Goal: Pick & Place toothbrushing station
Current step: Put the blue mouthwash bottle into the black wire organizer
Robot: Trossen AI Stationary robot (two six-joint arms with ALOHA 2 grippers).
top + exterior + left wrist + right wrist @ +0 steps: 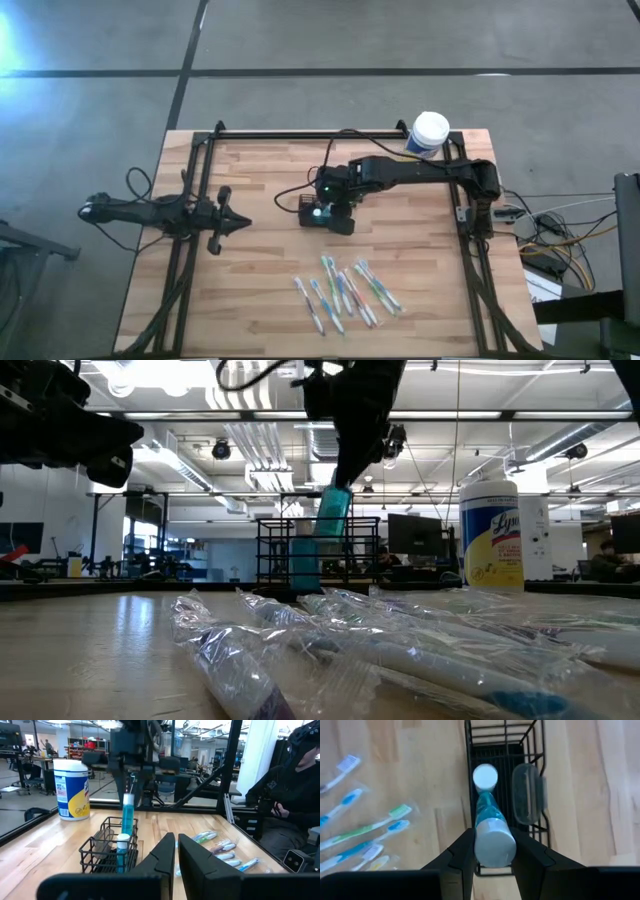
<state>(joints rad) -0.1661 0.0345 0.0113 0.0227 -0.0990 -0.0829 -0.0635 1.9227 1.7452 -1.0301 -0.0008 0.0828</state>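
While the left tool (243, 224) waits near the left edge of the counter (270, 170), its fingers (162, 857) together and holding nothing, the right tool (492, 851) hangs over the toothbrushing station (318, 211) and is clamped on a blue bottle (490, 827) w/ a pale cap. The station, a small black wire holder, stands on the counter about at the middle, a bit toward the far side.

From the high view the station is mostly covered by the right arm; only a dark corner and a bright spot show. The right wrist view looks straight down into it: a small white-capped bottle (484, 776) stands in one compartment, and a clear oval case (526, 794) lies in the compartment beside it. The held bottle is above the station's near end, tilted. The left wrist view gives the side: the blue bottle is upright-ish over the station, and whether its lower end touches the wire I cannot tell.

A white-lidded canister (428, 133) w/ yellow label stands at the far right corner. Wrapped toothbrushes (345, 292) lie in a loose row near the front edge, well apart from the station. The low view shows them only as blurred plastic close to the lens, approx. filling the bottom.

A seated person (290, 795) in dark clothes is beyond the counter, partly cut off.
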